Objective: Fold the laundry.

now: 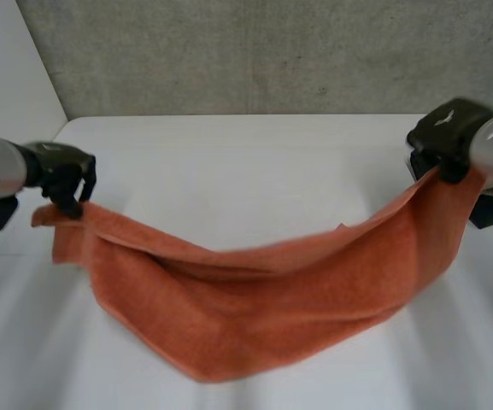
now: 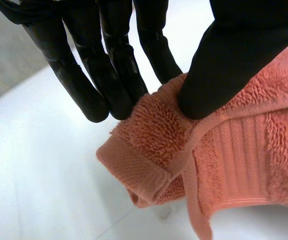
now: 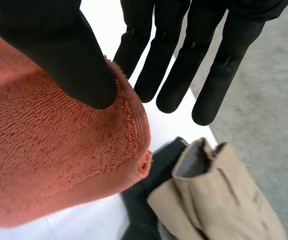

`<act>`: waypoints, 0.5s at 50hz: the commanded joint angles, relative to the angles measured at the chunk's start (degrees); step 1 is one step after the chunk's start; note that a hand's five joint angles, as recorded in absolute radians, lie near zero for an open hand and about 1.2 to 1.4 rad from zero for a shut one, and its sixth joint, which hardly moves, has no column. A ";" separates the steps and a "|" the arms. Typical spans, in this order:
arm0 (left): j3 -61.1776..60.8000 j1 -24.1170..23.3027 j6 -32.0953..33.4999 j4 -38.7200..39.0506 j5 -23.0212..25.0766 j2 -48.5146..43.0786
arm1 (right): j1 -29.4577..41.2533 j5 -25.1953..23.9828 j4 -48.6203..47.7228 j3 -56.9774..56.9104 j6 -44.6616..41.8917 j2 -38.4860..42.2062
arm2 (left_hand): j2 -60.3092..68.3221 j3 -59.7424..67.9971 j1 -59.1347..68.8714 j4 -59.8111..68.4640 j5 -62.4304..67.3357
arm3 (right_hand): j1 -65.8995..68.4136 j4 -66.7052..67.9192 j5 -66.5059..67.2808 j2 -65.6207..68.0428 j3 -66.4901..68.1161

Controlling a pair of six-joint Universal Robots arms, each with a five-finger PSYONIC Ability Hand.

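Note:
An orange towel (image 1: 255,299) hangs between my two hands, and its sagging middle rests on the white table (image 1: 229,162). My left hand (image 1: 62,175) holds the towel's left corner above the table. In the left wrist view the thumb (image 2: 223,65) pinches the hemmed corner of the towel (image 2: 243,150) against the fingers (image 2: 109,65). My right hand (image 1: 447,137) holds the right corner higher up. In the right wrist view its thumb (image 3: 59,50) presses the towel (image 3: 49,165) against the straight fingers (image 3: 183,65).
On the table's right end, under my right hand, lie a beige garment (image 3: 218,200) and a black one (image 3: 148,185). A concrete wall (image 1: 272,51) stands behind the table. The table's left edge runs close to my left arm.

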 commanded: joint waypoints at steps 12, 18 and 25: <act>23.79 -3.47 -13.77 37.78 -2.15 3.41 | 5.10 11.89 -44.62 -18.41 12.13 3.51 | 11.48 11.95 15.25 11.54 14.23 | 14.49 11.19 12.42 12.20 11.57; 14.49 -2.42 -13.34 38.69 -1.89 3.60 | 5.72 8.83 -44.02 -14.20 12.30 2.98 | 11.48 11.95 15.25 11.54 14.23 | 14.49 11.19 12.42 12.20 11.57; 1.92 -1.36 -7.64 38.95 -1.98 -1.23 | 6.33 4.17 -39.63 -2.79 12.39 4.29 | 11.48 11.95 15.25 11.54 14.23 | 14.49 11.19 12.42 12.20 11.57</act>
